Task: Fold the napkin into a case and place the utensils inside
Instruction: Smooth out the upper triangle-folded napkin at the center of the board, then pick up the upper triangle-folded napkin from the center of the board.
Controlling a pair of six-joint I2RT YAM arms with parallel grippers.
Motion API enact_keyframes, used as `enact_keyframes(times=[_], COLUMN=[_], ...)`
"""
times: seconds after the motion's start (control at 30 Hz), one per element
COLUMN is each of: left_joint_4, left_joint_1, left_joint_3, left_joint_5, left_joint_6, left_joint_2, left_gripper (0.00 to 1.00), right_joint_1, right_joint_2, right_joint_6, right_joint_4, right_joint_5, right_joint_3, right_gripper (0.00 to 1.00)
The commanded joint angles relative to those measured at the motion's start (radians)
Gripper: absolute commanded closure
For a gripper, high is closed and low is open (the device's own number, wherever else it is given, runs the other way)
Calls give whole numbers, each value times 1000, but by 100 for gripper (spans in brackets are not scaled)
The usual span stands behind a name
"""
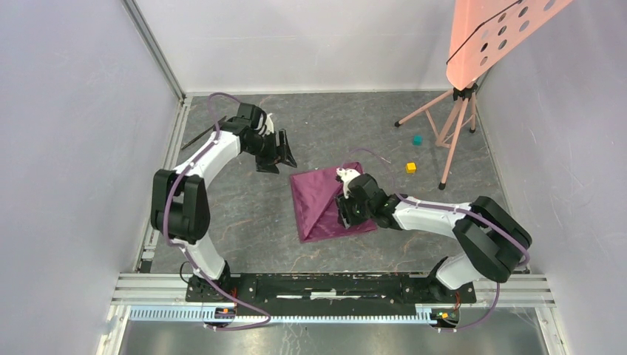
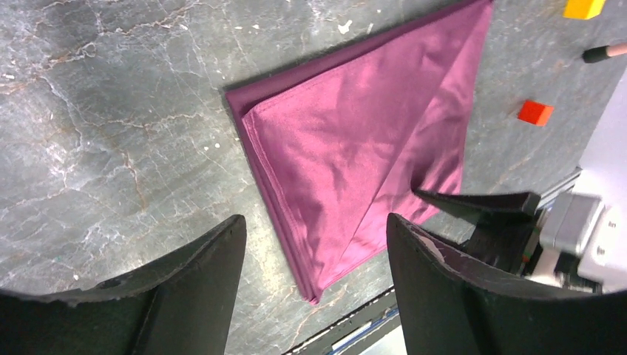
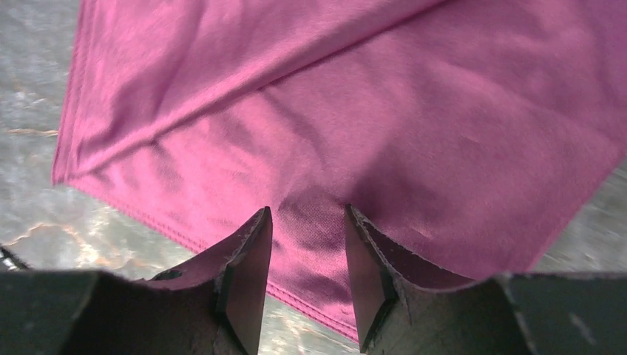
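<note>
Closest to the lens, the right end effector (image 3: 307,216) has its two dark fingers (image 3: 248,255) pointing down onto the napkin (image 3: 370,111). Its jaws stand about half apart. The tips rest on the cloth just inside one hemmed edge, and a shallow dimple of fabric sits between them. I can't see anything actually clamped there.

From above, the plum-purple napkin (image 1: 318,200) lies flat near the middle of the grey marbled bench (image 1: 244,214). It is folded into a rough four-sided shape with a crease running diagonally across it. The left wrist view shows its edges stacked in several layers (image 2: 355,133).

The right end effector (image 1: 343,213) is over the napkin's right side. The left end effector (image 1: 277,155) hangs above bare bench to the napkin's far left, clear of the cloth, with its jaws wide apart and nothing in them.

A slim dark knife (image 1: 198,136) lies by the left wall, behind the left arm. A yellow cube (image 1: 410,168) and a teal cube (image 1: 417,139) sit well off to the right, near a pink-legged tripod (image 1: 452,126).
</note>
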Motion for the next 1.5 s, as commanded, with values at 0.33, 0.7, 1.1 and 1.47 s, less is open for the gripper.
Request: enact_keyframes(times=[0.33, 0.7, 1.1, 1.47], left_joint_4=[39, 57, 61, 63], left_joint_1=[17, 28, 28, 28], left_joint_3=[-29, -44, -52, -54], left_joint_5=[50, 89, 93, 96], left_joint_6=[29, 17, 14, 16], left_joint_2=[-194, -209, -193, -194], left_gripper=[23, 23, 23, 23], right_joint_1=[-9, 319, 336, 337], right_joint_2=[-163, 15, 61, 110], right_joint_6=[-218, 97, 130, 131], right_joint_4=[-431, -547, -506, -478], right_joint_5=[338, 309, 286, 288], right_joint_3=[173, 346, 304, 286], right_gripper=[31, 36, 50, 53])
